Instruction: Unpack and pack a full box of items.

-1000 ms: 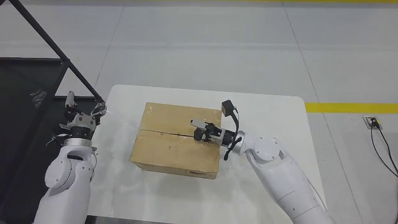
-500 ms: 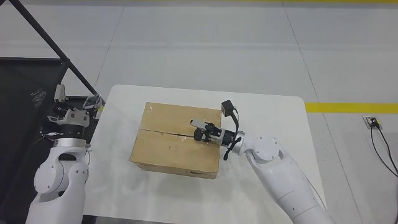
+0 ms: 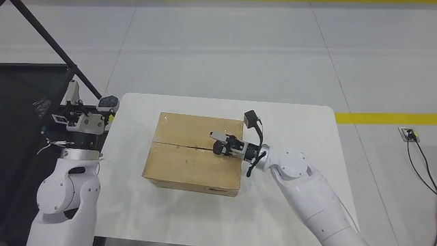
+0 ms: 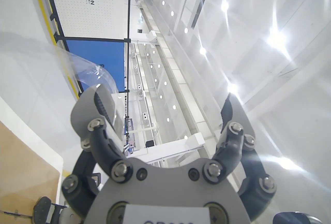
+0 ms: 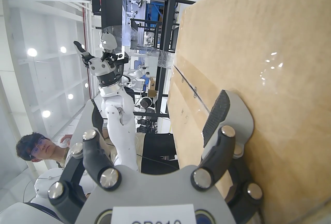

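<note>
The white table carries the cardboard box, which sits near the table's middle, slightly toward the robot's left, with its 2 top flaps closed and meeting along a seam that runs across the lid. In the right wrist view a glossy layer of clear film covers that seam. The right arm reaches in over the box from the right side of the table, and the right gripper lies low over the lid at the end of the seam nearest that arm. Its jaws are spread wide and have hold of nothing; 1 ribbed finger lies along the cardboard just beside the seam, though whether it actually touches the surface cannot be told, while the other finger stands clear of the box. The left arm is off the table's left edge, well apart from the box, and the left gripper points upward toward the ceiling lights. Its jaws are also wide apart and clamp nothing between them, but a curled strip of clear tape clings to the tip of 1 finger and bends away from it in the air.
</note>
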